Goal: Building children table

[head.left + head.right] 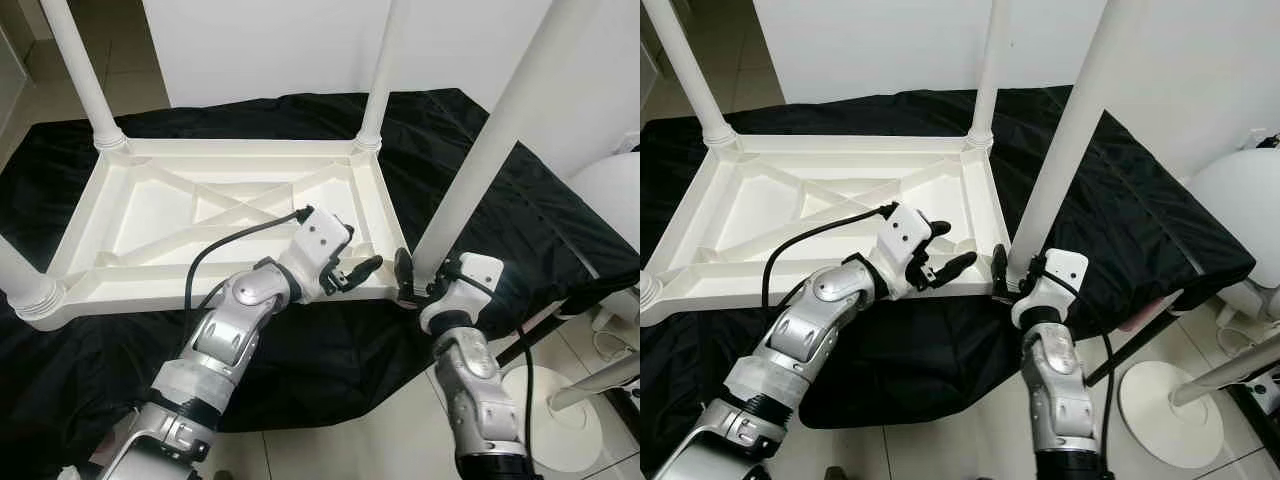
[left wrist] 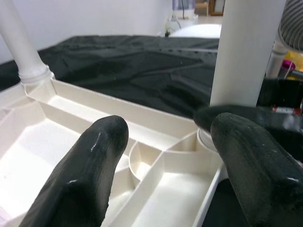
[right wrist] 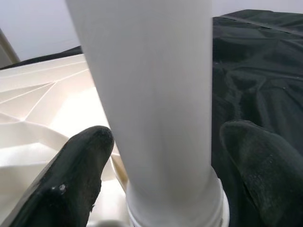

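Black fingers of the right gripper (image 1: 412, 277) stand apart on either side of a white table leg (image 1: 497, 135), right at its base where it meets the near right corner of the tabletop; in the right wrist view the leg (image 3: 151, 104) rises between the two fingers (image 3: 78, 175) with a little space at each side, so the jaws are spread around it rather than clamped. The left gripper (image 1: 362, 270) hovers just over the same near right end of the tabletop, beside that corner, its jaws also parted and grasping nothing; the left wrist view shows its two fingertips (image 2: 90, 165) spread above the ribbed underside, with the leg (image 2: 246, 52) just beyond them.

The white plastic tabletop (image 1: 150, 215) lies upside down, its ribs and diagonal braces facing up. It rests on a black cloth (image 1: 480, 180) that covers a low surface. Three other white legs stand upright in the remaining corners: one at the far left (image 1: 85, 75), one at the far right (image 1: 380, 80), and one at the near left (image 1: 25, 280), of which little more than the collar can be seen. The leg held between the right gripper's fingers leans slightly toward the right as it rises.

To the right, on the pale tiled floor (image 1: 390, 440), stands a white round base (image 1: 545, 410) with a pole.
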Controlling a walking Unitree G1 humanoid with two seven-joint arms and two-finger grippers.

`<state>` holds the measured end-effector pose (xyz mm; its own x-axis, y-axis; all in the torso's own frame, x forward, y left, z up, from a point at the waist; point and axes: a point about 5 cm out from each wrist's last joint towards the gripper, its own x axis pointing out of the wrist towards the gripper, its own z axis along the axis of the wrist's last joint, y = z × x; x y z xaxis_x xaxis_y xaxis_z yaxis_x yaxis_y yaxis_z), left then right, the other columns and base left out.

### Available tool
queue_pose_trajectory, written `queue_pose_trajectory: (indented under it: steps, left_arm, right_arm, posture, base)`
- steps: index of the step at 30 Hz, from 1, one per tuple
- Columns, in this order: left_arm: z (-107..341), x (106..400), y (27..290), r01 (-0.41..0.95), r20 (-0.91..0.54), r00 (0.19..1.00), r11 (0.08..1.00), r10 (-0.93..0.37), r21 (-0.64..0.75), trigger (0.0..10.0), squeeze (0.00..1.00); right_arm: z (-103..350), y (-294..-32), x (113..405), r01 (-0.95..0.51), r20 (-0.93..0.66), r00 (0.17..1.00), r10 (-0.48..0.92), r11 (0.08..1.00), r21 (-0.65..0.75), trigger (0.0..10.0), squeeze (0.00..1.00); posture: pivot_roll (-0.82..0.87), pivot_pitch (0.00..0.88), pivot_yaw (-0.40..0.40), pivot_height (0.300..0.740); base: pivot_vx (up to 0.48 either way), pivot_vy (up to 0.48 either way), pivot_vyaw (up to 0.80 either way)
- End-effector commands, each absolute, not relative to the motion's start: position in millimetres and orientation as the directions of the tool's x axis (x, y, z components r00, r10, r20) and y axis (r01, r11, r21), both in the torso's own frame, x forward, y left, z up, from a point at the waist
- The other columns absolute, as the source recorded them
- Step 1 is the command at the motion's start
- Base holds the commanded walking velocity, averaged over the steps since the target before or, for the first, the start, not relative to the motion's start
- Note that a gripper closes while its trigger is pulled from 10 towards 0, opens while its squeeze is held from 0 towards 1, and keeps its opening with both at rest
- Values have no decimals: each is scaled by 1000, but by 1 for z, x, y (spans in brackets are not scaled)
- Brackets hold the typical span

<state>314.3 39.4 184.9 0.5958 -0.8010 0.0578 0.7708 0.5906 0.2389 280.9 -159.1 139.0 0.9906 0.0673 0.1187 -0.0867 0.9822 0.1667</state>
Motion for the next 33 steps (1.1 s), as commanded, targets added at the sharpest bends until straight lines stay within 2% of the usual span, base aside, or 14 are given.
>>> queue_pose_trajectory:
  steps: [1,4,7,19,20,21,22,25,30,33]
  left_arm:
    - [187,318,41,727,82,647,645,-758,236,10000,0]
    - [190,320,38,739,86,627,626,-774,250,10000,0]
    - [191,322,38,738,87,623,621,-777,264,10000,0]
    - [190,322,41,732,86,630,627,-772,265,10000,0]
    - [190,322,41,730,87,632,629,-770,266,10000,0]
    - [190,322,41,730,87,632,629,-770,266,10000,0]
    - [191,322,41,727,87,635,632,-768,269,10000,0]
    - [192,324,42,723,91,635,632,-767,280,10000,0]
    - [193,325,44,720,93,638,635,-765,280,10000,0]
    - [193,325,45,719,93,638,635,-764,284,10000,0]
  right_arm:
    - [137,-160,279,-107,107,990,90,979,172,10000,0]
    - [141,-164,286,-281,107,955,276,959,31,10000,0]
    - [145,-166,296,-398,87,910,405,913,-93,10000,0]
    - [153,-179,310,-510,29,851,524,839,-189,10000,0]
    - [152,-180,308,-540,16,833,553,820,-188,4196,0]
    - [152,-180,308,-540,16,833,553,820,-188,4196,0]
    - [151,-179,306,-570,10,814,581,802,-176,0,0]
    - [150,-180,304,-623,1,776,631,766,-160,0,0]
    - [150,-181,303,-617,7,780,626,771,-159,0,0]
    - [151,-177,300,-551,41,829,558,827,-114,0,0]
  posture:
    - [-92,55,-21,740]
    - [-101,67,2,740]
    - [-108,71,13,740]
    - [-98,86,10,740]
    - [-98,86,10,740]
    - [-98,86,10,740]
    - [-95,87,12,740]
    - [-95,87,12,740]
    - [-92,88,18,740]
    - [-90,88,22,740]
  base:
    - [0,0,0]
    - [0,0,0]
    - [0,0,0]
    - [0,0,0]
    - [0,0,0]
    - [0,0,0]
    - [0,0,0]
    - [0,0,0]
    - [0,0,0]
    - [0,0,0]
